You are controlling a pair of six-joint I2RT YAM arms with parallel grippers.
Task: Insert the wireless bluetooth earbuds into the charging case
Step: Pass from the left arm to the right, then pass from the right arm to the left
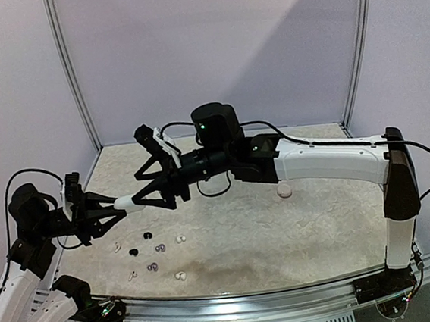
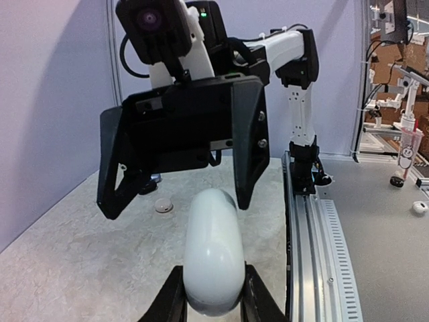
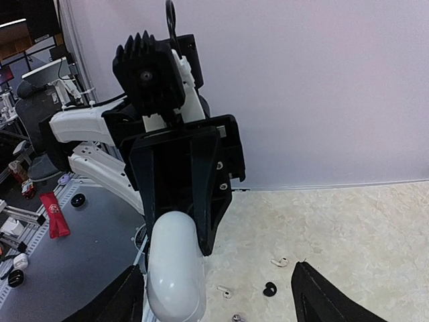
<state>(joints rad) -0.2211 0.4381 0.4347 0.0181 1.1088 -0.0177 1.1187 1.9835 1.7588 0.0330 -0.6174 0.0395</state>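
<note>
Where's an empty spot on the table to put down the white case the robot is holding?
The right half of the beige speckled table is bare, from the small round white disc across to the right arm's post. The front left is crowded with tiny scattered earbuds.

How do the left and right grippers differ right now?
The left gripper is shut on the white case; the right gripper is open and empty. The right is stretched far across the table; the left sits near its base. Both are black, raised, and face each other.
</note>
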